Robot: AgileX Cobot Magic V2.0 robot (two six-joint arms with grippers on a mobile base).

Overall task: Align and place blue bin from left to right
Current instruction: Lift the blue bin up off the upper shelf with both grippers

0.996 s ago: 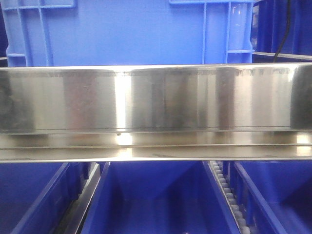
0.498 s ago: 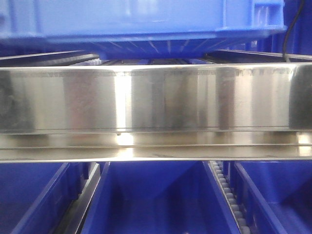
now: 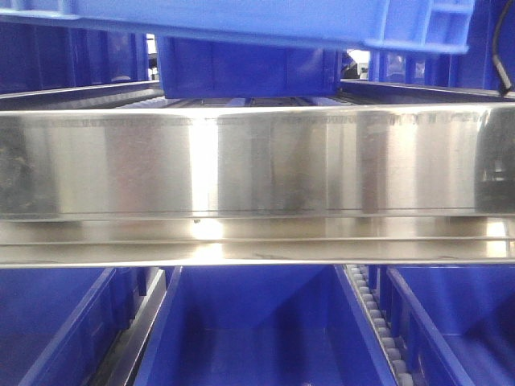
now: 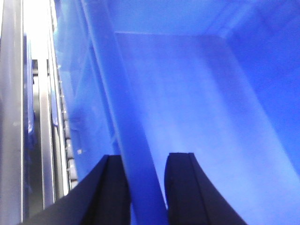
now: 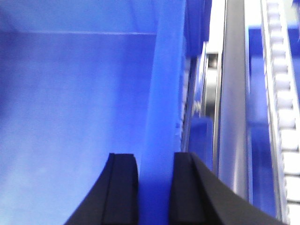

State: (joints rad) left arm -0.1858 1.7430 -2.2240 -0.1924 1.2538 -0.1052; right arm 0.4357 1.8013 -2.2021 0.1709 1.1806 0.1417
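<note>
The blue bin hangs above the steel shelf rail, and only its lower edge shows along the top of the front view. In the left wrist view my left gripper is shut on the bin's left wall rim, one black finger outside and one inside. The bin's pale blue inner wall fills most of that view. In the right wrist view my right gripper is shut on the bin's right wall rim in the same way. Neither gripper shows in the front view.
A wide steel rail crosses the front view. A darker blue bin stands behind it on the shelf. More dark bins sit below, split by roller tracks. Steel rails and white rollers run beside the right wall. A black cable hangs at right.
The blue bin has risen from standing behind the rail to hanging above it. Most of its side wall has left the front view, and a darker bin behind now shows.
</note>
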